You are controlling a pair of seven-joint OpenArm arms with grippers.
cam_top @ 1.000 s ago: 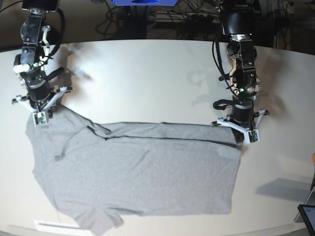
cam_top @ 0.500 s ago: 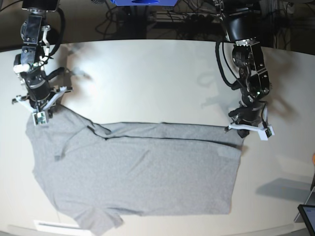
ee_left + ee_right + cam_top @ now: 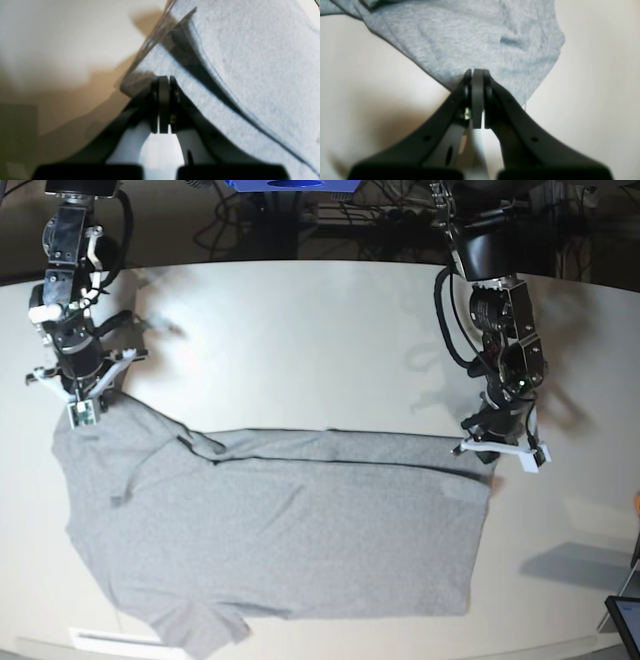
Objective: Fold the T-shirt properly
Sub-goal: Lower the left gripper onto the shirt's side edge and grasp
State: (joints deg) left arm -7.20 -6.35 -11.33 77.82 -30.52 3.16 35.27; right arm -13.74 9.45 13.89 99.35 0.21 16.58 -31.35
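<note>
T-shirt (image 3: 270, 530) flat on table (image 3: 320, 340) (both grippers pinching corners).

The T-shirt (image 3: 280, 530) is soft heather-grey knit cloth, matt and faintly fuzzy, with stitched hems. The table (image 3: 300, 340) under it is a smooth off-white surface with a dull satin sheen. The left gripper (image 3: 164, 105) and right gripper (image 3: 477, 97) have matt black plastic fingers and smooth white plastic shells behind them.
</note>
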